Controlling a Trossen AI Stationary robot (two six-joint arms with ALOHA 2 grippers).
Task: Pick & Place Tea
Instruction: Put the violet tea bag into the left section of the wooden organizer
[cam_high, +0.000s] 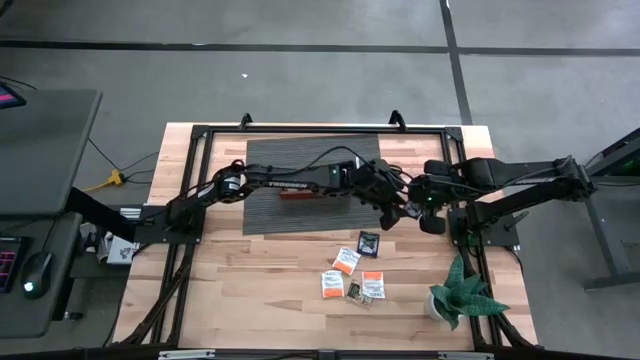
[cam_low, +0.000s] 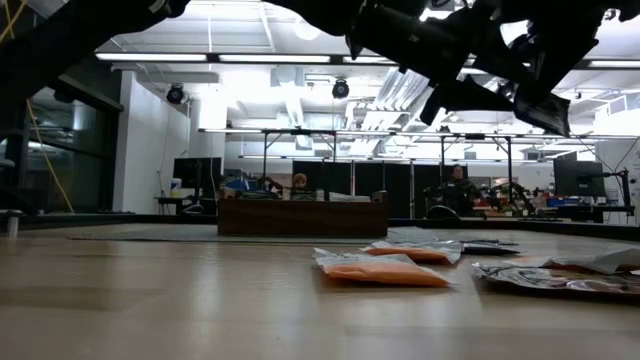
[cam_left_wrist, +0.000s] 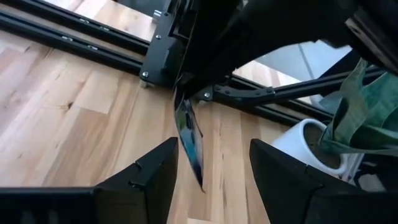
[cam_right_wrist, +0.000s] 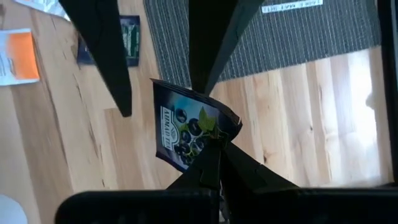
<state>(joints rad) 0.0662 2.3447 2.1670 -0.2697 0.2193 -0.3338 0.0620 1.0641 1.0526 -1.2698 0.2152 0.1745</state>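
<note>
**Dark sachet held edge-on between the two grippers**

We saw the right gripper (cam_right_wrist: 214, 155) clamped on a dark blueberry-printed tea sachet (cam_right_wrist: 189, 127), pinching it by one corner above the bare wood just beside the striped mat (cam_right_wrist: 298, 37). The left gripper (cam_left_wrist: 211, 165) faced it with its fingers partly open, and the sachet (cam_left_wrist: 189, 137) hung thin edge toward them, in line with the gap, its long axis running up and down in that view. We judged this a handover: the left fingers would need to close on the flat faces, not the edge, so the sachet's turn relative to that gap was what mattered. Both grippers met over the table's right half in the high view, the left arm stretched across the mat, near the wooden tray (cam_high: 300, 194).

The remaining tea lay loose on the wooden tabletop (cam_high: 250, 290) toward the front: an orange-and-white sachet (cam_high: 346, 260), two more (cam_high: 373, 284), and a dark one (cam_high: 369, 241). A potted plant (cam_high: 455, 295) stood just beside them, close enough to snag an arm. Beyond the table, the low view showed a lit workshop with people seated far off.
</note>
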